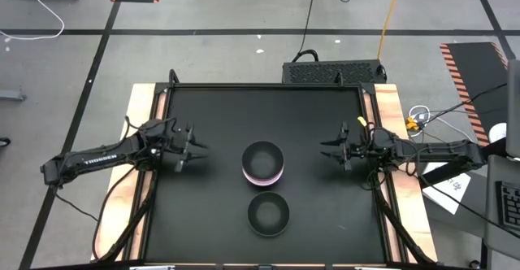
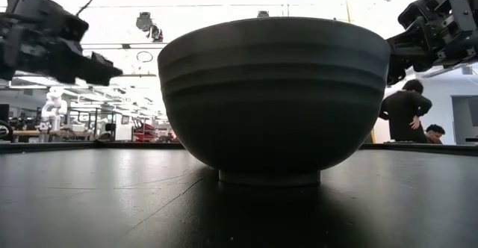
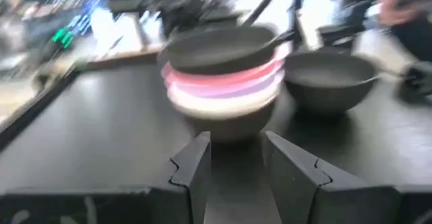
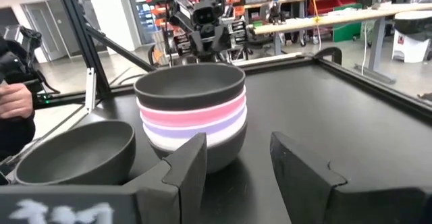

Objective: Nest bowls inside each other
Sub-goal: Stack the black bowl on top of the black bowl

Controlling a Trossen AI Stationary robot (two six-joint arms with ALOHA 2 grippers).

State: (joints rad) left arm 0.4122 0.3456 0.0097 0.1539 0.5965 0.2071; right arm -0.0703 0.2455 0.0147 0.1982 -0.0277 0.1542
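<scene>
Two released claws, left claw (image 1: 197, 149) and right claw (image 1: 329, 149), flank the nested stack (image 1: 263, 163); lone black bowl (image 1: 268, 213) nearby.

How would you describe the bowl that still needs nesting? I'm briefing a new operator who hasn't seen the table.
On the black table, find the stack of bowls near the middle, between the two end effectors. The lone black bowl sits just beside it, toward the table's front edge. It is the only bowl standing alone, empty, with no pink or lavender bands.
</scene>
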